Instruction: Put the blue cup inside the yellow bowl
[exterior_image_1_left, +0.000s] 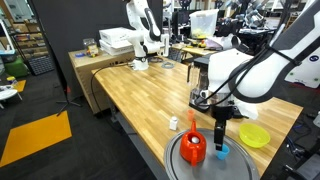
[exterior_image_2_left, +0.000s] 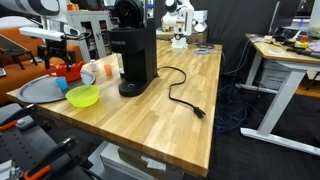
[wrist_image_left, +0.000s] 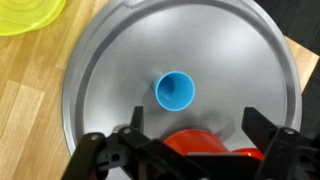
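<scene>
With its fingers (wrist_image_left: 133, 128) spread wide and empty, the gripper (wrist_image_left: 190, 120) hovered above the blue cup (wrist_image_left: 176, 92), upright on the grey tray (wrist_image_left: 100, 60) at frame centre, so the approach seemed in hand, the next move calling for a descent, a grasp and a carry to the yellow bowl (wrist_image_left: 25, 14) at upper left.

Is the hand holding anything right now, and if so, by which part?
Nothing is held. The hand is open above the grey tray, with the blue cup standing untouched on the tray.
</scene>
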